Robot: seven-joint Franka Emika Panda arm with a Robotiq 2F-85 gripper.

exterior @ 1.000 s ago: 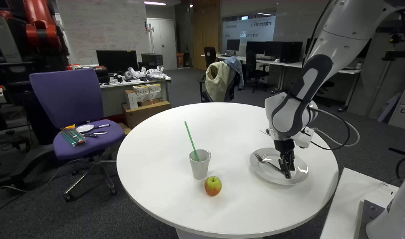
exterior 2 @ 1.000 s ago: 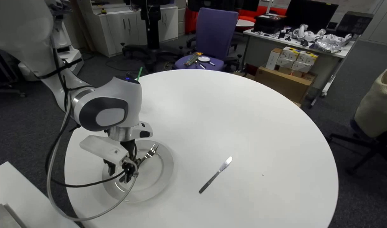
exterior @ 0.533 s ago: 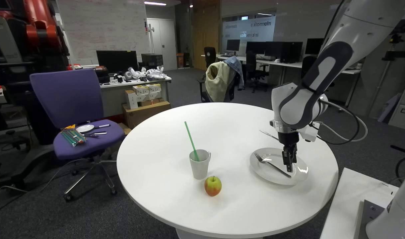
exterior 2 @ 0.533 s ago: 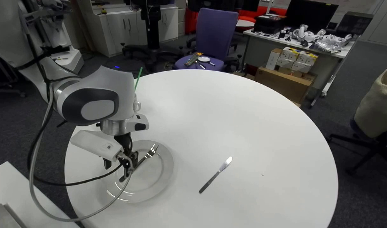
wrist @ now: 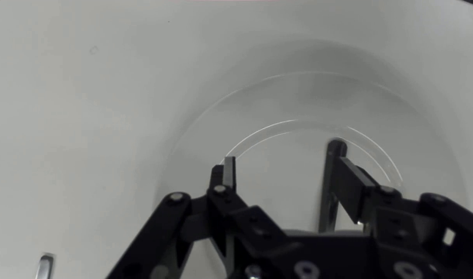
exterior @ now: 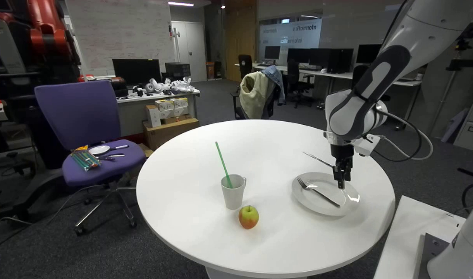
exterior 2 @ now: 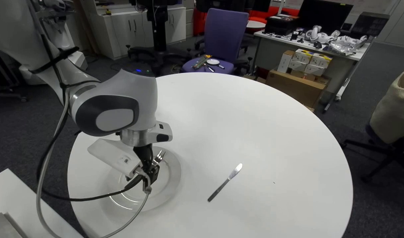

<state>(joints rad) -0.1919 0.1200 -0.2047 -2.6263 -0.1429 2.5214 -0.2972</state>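
Notably, the fork [exterior: 324,197] was borne by the plate [exterior: 306,199], laid obliquely across it, with its tines directed toward the rim and the end of its handle placed near the edge of the well; it was kept at rest, presumably, by its own weight. Above the plate the gripper [wrist: 287,174] was held pointing downward with its jaws parted, and nothing was clasped between them. In the wrist view the handle was partly overlapped by one side of the gripper, yet in an exterior view a gap was shown between gripper and fork, so the fork's position was judged to be owed to the plate alone. Near the plate, the knife [exterior 2: 225,182] was supported flat on the white table [exterior: 190,174]. Farther off, a green straw [exterior: 222,161] was held aslant by the mug [exterior: 233,197], its length probably braced against the mug's lip, while the apple [exterior: 248,217], set near the mug, was apparently steadied by its own base. Beyond the table, in both exterior views, a bagged bundle [exterior: 85,159] was carried by the seat of a purple chair [exterior: 79,116].
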